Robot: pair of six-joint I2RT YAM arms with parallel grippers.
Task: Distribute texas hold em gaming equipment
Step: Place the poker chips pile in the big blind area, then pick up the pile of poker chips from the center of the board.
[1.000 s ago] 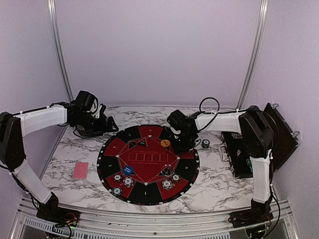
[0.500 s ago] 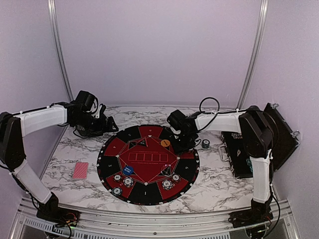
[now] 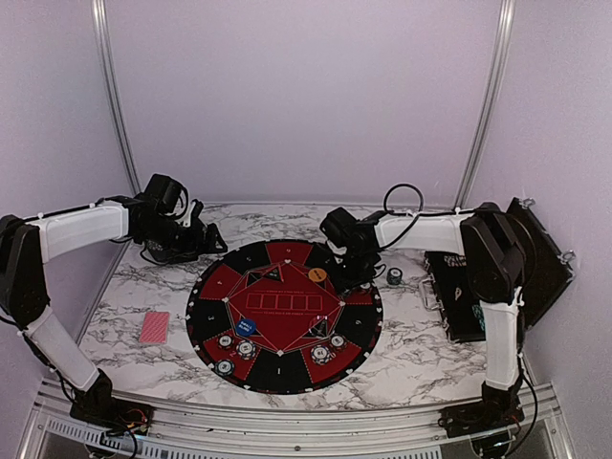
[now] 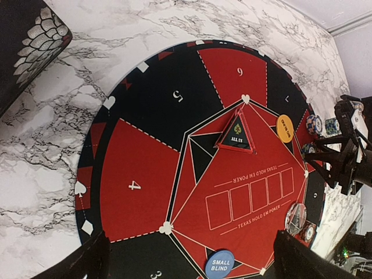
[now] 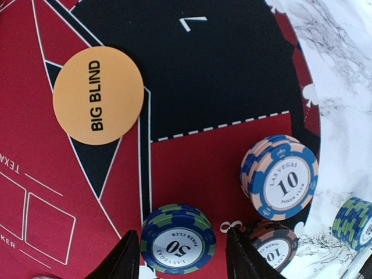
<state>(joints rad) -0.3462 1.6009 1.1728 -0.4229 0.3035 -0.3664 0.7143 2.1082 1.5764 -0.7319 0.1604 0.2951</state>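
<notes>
On the round black-and-red mat [image 3: 284,287] lie an orange disc [image 3: 318,274] and a blue marker [image 3: 247,326]. Several chip stacks sit near its front edge. My right gripper [image 5: 180,256] is open at the mat's right rim. Its fingers straddle a blue-green 50 chip stack [image 5: 177,241], and a gap shows on the right side. A white-blue 10 stack [image 5: 281,177] and a dark 10 stack [image 5: 272,247] stand beside it. The BIG BLIND disc [image 5: 97,96] lies further in. Red-backed cards [image 3: 153,327] rest on the marble at the left. My left gripper [image 3: 206,239] hangs open and empty off the mat's back left.
A black case [image 3: 469,292] lies open at the right edge. One blue-green chip stack [image 3: 394,277] stands on the marble between the mat and the case. The ALL IN triangle [image 4: 235,133] lies on the mat. Walls close in the back and both sides.
The right gripper's jaws have spread wider around the 50 stack, and its wrist has risen slightly. The left arm has not moved.
</notes>
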